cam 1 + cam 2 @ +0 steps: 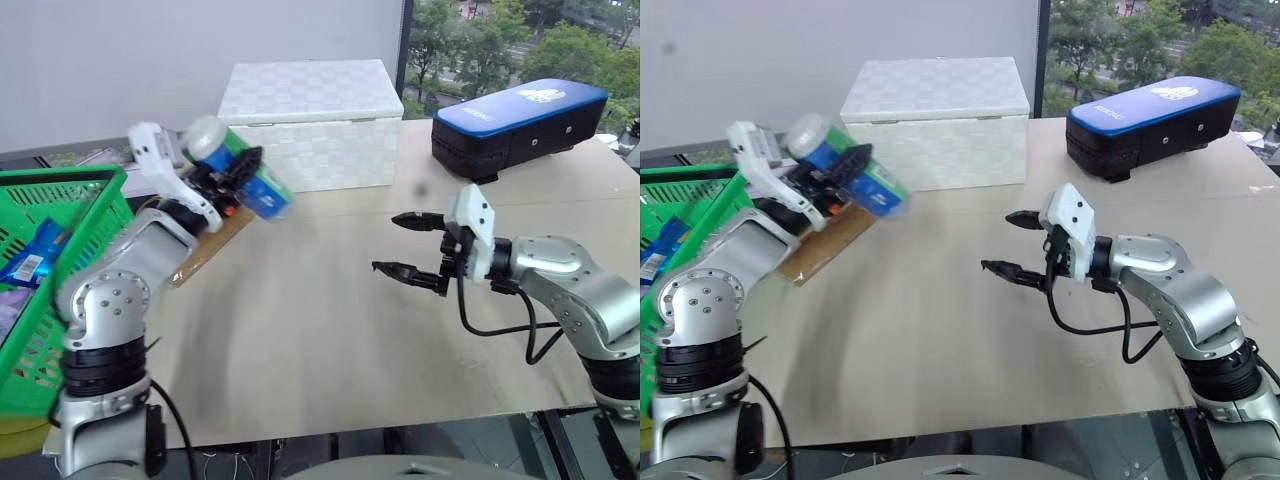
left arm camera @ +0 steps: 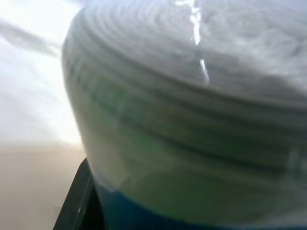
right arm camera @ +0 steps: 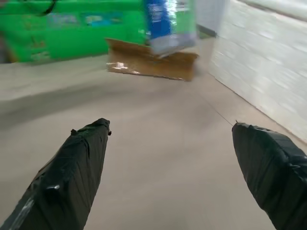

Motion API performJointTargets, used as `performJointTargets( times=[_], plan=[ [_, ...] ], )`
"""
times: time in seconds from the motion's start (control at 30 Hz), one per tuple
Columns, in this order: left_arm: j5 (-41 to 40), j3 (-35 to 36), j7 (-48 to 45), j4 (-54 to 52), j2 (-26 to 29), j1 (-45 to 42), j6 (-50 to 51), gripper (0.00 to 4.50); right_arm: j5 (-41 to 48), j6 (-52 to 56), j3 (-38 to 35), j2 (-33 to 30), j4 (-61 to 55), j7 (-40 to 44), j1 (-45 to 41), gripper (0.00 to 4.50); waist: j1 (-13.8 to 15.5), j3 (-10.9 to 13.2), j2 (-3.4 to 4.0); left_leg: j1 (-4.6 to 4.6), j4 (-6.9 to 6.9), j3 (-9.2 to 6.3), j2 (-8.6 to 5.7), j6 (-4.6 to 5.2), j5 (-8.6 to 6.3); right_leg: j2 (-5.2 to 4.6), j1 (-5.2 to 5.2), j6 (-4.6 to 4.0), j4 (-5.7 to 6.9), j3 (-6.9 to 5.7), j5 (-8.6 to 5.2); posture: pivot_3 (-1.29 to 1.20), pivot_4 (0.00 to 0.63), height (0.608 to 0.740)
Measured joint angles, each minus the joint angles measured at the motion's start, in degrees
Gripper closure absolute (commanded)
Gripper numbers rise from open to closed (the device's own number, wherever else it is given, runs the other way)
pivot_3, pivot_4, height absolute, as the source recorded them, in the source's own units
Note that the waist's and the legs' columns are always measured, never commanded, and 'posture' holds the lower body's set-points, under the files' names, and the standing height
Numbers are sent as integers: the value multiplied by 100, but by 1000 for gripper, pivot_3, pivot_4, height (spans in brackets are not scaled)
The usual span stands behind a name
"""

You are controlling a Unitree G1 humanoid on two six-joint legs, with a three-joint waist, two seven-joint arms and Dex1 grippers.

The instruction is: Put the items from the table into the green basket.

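Green basket (image 1: pixel 70 215) holds blue packets (image 1: pixel 35 255); left end effector (image 1: pixel 235 175) grips can (image 1: pixel 245 170), right end effector (image 1: pixel 410 245) wide.

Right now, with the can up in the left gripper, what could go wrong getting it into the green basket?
1. The can lies tilted in the left gripper, held above the table; a loose grip could let it slip and roll.
2. It must clear the green basket rim, which it could clip on the way over.
3. The brown paper bag lies directly below, so a drop could land on it.
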Motion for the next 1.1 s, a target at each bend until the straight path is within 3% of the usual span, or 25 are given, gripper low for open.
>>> performJointTargets(
  times=[0.07,0.2,0.43,0.47,0.6,0.63,0.9,1.03,1.1],
  plan=[
    [1362,247,215,-97,648,188,-503,2579,68,-430,-331,-75,-158,312,-15,39,29,-4,-7,3,-12,1,7,0,0,-5,-2,0,-5,1,0,139,0,740],
    [2763,857,376,151,1235,481,-924,2579,257,-625,-483,-58,-202,491,-89,39,106,-4,-9,5,-18,2,6,1,-1,-19,-2,0,-4,-5,0,194,0,740],
    [3834,1490,144,1200,1417,953,-1173,2579,459,-747,-500,120,-280,530,-345,39,401,-10,-18,4,-17,-26,2,16,-9,-39,3,0,1,-49,0,193,0,740],
    [3905,1528,63,1387,1382,991,-1194,2129,454,-771,-488,133,-279,535,-362,13,464,-16,-28,1,-16,-36,1,15,-9,-42,4,0,0,-58,0,195,0,740],
    [3892,1807,-126,1933,1163,1013,-1197,315,429,-835,-424,179,-279,529,-394,0,540,-22,-37,-7,-15,-53,-4,15,-9,-57,5,0,-2,-83,1,190,0,740],
    [3897,1873,-170,2018,1131,1013,-1196,100,415,-836,-419,179,-279,523,-394,0,551,-25,-42,-9,-15,-55,-4,15,-8,-66,4,-1,-3,-97,1,191,0,740],
    [3498,1762,-721,1508,703,459,-1301,100,266,-818,-471,-26,-295,412,-229,0,682,-54,-84,-25,-13,-76,-19,13,-7,-96,2,-2,-7,-127,2,169,0,740],
    [2326,1198,-1262,361,122,-29,-498,100,-32,-770,-795,-375,-323,135,319,0,737,-80,-92,-44,-2,-81,-40,-3,2,-116,-2,-1,-5,-129,3,104,0,740],
    [1583,429,-1716,-471,-115,147,241,100,-421,-630,-964,-582,-217,-241,800,0,673,-95,-89,-46,-1,-72,-46,-3,2,-123,-4,0,-4,-121,3,66,0,740]
  ],
)
